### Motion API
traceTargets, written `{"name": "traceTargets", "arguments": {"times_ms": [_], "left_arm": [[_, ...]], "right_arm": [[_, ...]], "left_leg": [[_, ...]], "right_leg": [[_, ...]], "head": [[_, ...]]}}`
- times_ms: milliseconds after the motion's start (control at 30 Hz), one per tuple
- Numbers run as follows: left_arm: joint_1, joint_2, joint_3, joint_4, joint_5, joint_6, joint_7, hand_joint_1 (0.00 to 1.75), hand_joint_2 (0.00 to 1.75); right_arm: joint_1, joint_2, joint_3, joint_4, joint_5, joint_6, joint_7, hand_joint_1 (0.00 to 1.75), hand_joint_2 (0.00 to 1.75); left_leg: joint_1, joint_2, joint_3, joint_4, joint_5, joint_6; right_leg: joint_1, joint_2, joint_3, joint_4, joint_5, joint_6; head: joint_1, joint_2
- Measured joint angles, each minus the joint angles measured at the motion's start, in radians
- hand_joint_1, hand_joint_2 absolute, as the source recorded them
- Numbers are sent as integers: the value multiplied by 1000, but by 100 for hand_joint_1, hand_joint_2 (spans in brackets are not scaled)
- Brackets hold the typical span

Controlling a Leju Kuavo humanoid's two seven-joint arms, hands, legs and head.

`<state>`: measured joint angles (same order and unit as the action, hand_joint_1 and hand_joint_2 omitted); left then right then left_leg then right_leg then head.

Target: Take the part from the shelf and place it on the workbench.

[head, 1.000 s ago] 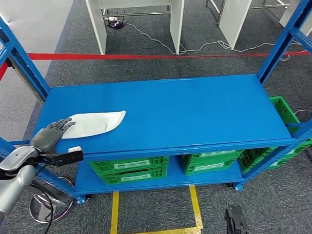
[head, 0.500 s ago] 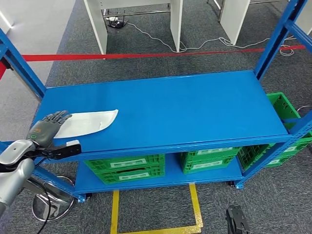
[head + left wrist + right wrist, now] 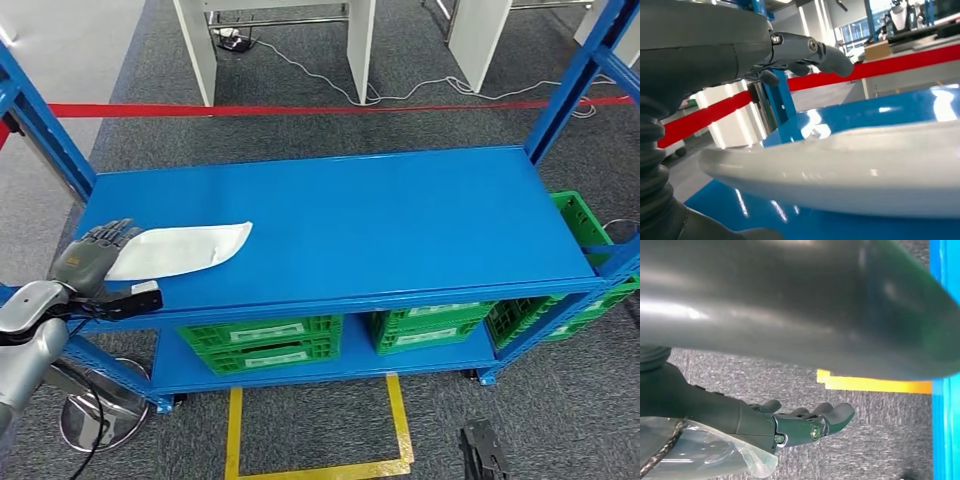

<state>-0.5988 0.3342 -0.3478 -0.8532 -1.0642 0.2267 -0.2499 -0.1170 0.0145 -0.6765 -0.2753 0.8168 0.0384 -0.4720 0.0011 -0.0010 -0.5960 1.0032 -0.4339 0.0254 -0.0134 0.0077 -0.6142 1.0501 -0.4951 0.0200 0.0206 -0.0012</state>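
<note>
— Your left hand (image 3: 89,256) sits at the left end of the shelf's (image 3: 362,220) top deck, fingers stretched forward and a little apart, holding nothing. From the left wrist view you can see those fingers (image 3: 817,50) extended above the white part (image 3: 851,170), with a gap between them and its surface.

— And the part, where does it lie for you?

— You have the white part (image 3: 181,249) flat on the top deck, near the front left corner. Its long axis runs along the shelf, left to right, slightly skewed: the tapered tip points to your right and a touch away from you, the broad end lies just beside your left hand. Whether hand and part touch at that end, you cannot tell from the head view.

— Your right hand?

— Your right hand (image 3: 806,422) hangs over grey carpet by a yellow floor marking (image 3: 874,383), fingers straight, loosely apart, nothing in them.

— What else is around you?

— Green crates (image 3: 260,345) stand on the lower deck, and red tape (image 3: 302,110) crosses the floor beyond the shelf.
</note>
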Motion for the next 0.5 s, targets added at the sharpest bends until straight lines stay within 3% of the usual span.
{"name": "traceTargets", "arguments": {"times_ms": [100,133,167,200,300,367,433,500], "left_arm": [[-1,-10,0,10,3,-1,-2,0,175],[0,-14,-1,14,5,-3,-3,0,175],[2,-17,-1,19,6,-5,-5,0,175],[3,-20,-2,24,7,-7,-7,0,175],[3,-28,-2,32,9,-9,-12,0,175],[3,-31,-2,35,10,-9,-14,0,175],[2,-33,-2,37,11,-8,-16,0,175],[1,-33,-2,40,12,-8,-16,0,175]], "right_arm": [[1,-1,0,0,0,0,-1,0,0],[2,-1,0,0,0,0,-1,0,0],[3,-1,0,0,0,0,-2,0,0],[4,-2,0,0,0,0,-2,0,0],[2,-4,0,0,0,0,-4,0,0],[0,-5,0,0,0,0,-5,0,0],[1,-5,0,0,0,0,-5,0,0],[1,-5,0,0,0,0,-5,0,0]], "left_leg": [[1,1,3,-5,1,7],[1,1,3,-5,0,8],[0,1,4,-5,0,8],[1,1,5,-4,-1,8],[0,-1,6,6,-10,-2],[-4,-2,1,13,-13,-11],[-4,-2,0,14,-13,-18],[-2,-1,-8,36,-32,-26]], "right_leg": [[0,-1,-86,173,-80,10],[0,-1,-115,225,-95,12],[0,-2,-128,245,-91,14],[0,-2,-121,224,-68,14],[-1,-4,-28,33,23,10],[1,-3,5,-25,31,-1],[2,-2,8,-27,31,-14],[-1,-2,10,-30,33,-26]], "head": [[2,0],[2,0],[2,0],[2,0],[2,0],[2,0],[1,0],[0,0]]}}
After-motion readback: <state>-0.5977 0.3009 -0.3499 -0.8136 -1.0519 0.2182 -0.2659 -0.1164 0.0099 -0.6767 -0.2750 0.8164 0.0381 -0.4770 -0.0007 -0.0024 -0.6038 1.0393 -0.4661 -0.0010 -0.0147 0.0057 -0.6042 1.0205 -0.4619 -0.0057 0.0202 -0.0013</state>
